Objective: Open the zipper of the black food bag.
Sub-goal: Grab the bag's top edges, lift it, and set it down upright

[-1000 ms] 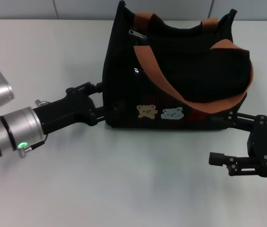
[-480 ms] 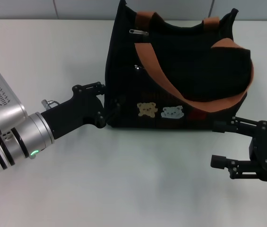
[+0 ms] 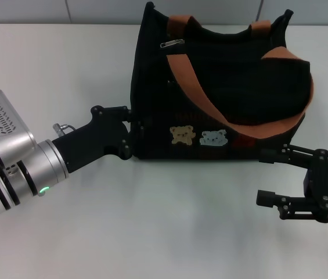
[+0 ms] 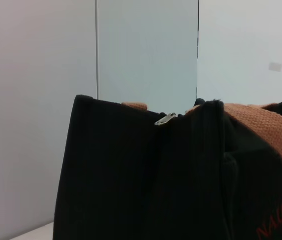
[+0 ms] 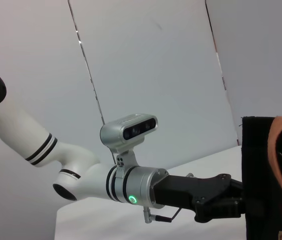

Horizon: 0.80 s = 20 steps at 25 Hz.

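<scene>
The black food bag (image 3: 227, 87) stands upright at the middle of the table, rust-brown straps draped over it and bear patches on its front. The zipper's silver pull tab (image 3: 171, 43) lies at the left end of the top rim. My left gripper (image 3: 130, 131) is nearly closed, its fingertips against the bag's lower left side. The left wrist view shows that side of the bag (image 4: 131, 190) close up, with the pull tab (image 4: 165, 119) on the rim. My right gripper (image 3: 265, 176) is open and empty, just in front of the bag's lower right corner. The right wrist view shows the left gripper (image 5: 239, 197) at the bag's edge (image 5: 258, 190).
The bag rests on a white table (image 3: 152, 232) with a pale panelled wall right behind it. Open tabletop stretches in front of the bag, between the two arms.
The left gripper has pushed rightward against the bag's side, nudging the bag slightly right. The right gripper has come down a little in front of the bag's lower right corner.
</scene>
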Motion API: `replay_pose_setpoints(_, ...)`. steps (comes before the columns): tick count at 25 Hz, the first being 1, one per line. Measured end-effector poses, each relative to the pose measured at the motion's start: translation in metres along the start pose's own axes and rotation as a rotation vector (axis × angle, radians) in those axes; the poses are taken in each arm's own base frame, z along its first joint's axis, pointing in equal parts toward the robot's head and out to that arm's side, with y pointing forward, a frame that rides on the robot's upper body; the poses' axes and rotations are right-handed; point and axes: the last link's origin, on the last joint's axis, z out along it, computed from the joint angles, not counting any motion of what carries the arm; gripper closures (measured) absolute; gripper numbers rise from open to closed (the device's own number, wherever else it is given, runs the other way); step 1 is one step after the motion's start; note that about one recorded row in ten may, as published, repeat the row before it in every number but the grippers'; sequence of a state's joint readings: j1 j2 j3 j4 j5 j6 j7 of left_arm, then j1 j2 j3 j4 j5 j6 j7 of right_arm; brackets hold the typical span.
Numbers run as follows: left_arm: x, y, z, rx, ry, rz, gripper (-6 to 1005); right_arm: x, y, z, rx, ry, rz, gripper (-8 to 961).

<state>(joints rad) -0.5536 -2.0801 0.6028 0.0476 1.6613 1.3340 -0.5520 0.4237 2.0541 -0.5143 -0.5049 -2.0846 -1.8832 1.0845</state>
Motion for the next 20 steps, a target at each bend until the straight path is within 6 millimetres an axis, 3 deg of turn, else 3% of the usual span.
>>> replay_pose_setpoints(9,-0.0011,0.0016,-0.0007,0.0,0.001,-0.009,914,-0.0001,-0.0001,0.0,0.0,0.0,0.0,113)
replay_pose_setpoints(20,-0.0003,0.002,0.0006,-0.003,0.003,-0.009,915,-0.0013,-0.0011,0.0008,0.0,-0.002,-0.003,113)
